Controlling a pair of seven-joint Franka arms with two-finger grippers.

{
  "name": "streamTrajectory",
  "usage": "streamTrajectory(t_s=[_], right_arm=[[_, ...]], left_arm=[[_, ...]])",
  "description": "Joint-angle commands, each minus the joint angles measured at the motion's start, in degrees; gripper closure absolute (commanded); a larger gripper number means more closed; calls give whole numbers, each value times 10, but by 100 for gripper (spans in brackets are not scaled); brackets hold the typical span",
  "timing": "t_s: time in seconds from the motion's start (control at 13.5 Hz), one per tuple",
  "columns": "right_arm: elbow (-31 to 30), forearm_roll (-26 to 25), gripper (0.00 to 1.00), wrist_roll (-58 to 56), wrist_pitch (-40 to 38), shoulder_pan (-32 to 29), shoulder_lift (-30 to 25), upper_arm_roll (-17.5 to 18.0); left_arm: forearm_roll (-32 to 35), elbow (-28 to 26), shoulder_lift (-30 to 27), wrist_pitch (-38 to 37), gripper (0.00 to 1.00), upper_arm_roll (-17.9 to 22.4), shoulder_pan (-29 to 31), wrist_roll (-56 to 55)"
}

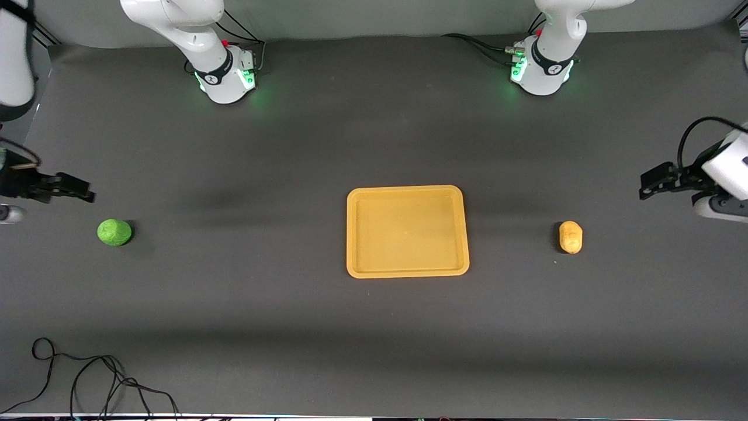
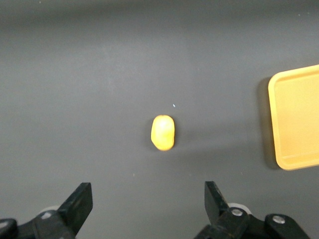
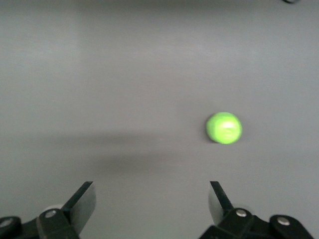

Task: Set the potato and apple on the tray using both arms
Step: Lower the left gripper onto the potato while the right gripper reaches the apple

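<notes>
The orange-yellow tray (image 1: 407,271) lies flat and empty in the middle of the dark table; its edge shows in the left wrist view (image 2: 299,117). The yellow-tan potato (image 1: 570,237) lies on the table toward the left arm's end, also seen in the left wrist view (image 2: 163,132). The green apple (image 1: 114,232) lies toward the right arm's end, also seen in the right wrist view (image 3: 224,128). My left gripper (image 1: 646,190) (image 2: 148,199) is open and empty, up in the air beside the potato. My right gripper (image 1: 85,194) (image 3: 152,199) is open and empty, up in the air beside the apple.
A black cable (image 1: 87,380) loops on the table near the front camera at the right arm's end. The two arm bases (image 1: 225,76) (image 1: 540,70) stand along the table's edge farthest from the front camera.
</notes>
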Motion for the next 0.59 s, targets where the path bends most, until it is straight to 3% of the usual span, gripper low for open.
streamTrajectory(t_s=[0.0,0.22,0.52], right_arm=[[-30,2,0,-75,15,3,-27,-67],[-57,2,0,-151,60,4,-27,-125],[-133,3,0,-170,173,3,-15,-133]], left_arm=[[2,-103,0,116,0,2,-7,8],[4,-148,61,172,1,2,-19,12],[11,-148,149,228,1,2,-29,13]])
